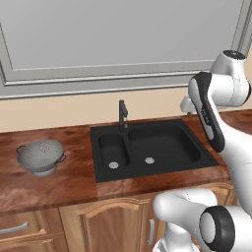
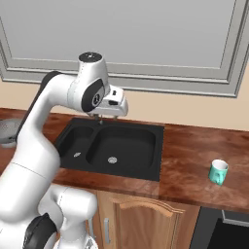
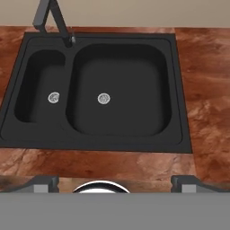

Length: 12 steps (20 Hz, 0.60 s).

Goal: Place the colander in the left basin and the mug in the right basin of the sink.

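Beige wall (image 1: 74, 106), wood cabinets (image 1: 113, 224) — perhaps a window (image 1: 123, 34).

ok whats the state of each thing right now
colander: upright on the counter left of the sink, untouched
mug: upright on the counter right of the sink
left basin: empty
right basin: empty
gripper: open, holding nothing, above the sink

**Around the Sink: Counter, Cabinets, Wall**

A reddish-brown wooden countertop (image 1: 59, 184) is running the width of the kitchen. Light wooden cabinets (image 1: 108, 226) are sitting beneath it, a silver drawer handle (image 1: 14, 228) showing. A beige wall (image 2: 194, 111) is rising behind, carrying a grey framed panel (image 1: 123, 34).
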Motion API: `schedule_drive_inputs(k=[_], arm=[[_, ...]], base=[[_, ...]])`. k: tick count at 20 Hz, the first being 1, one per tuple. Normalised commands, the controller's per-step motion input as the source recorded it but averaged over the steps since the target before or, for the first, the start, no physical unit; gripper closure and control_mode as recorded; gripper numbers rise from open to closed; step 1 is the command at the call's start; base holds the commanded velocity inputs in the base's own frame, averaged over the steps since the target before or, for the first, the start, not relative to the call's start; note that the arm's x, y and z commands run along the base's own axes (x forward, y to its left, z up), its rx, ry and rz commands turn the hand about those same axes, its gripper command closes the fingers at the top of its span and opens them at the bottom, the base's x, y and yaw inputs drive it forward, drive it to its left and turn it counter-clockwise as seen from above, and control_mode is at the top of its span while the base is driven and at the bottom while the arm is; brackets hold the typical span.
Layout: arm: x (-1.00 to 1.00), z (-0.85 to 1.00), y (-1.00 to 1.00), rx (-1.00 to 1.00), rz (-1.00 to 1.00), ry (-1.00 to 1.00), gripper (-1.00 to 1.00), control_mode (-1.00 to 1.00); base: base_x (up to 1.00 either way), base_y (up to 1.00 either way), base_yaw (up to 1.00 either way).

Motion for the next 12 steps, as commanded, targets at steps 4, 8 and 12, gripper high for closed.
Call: schedule_drive_inputs(k=[4,8,12], arm=[[0.00,0.00,-0.31,0.00,0.00,0.00,-1.00,-1.00],[0.00,0.00,-0.29,0.00,0.00,0.00,-1.00,-1.00],[0.00,-0.01,-0.33,0.00,0.00,0.00,-1.00,-1.00]], base=[[0.00,0.00,0.00],[0.00,0.00,0.00],[0.00,0.00,0.00]])
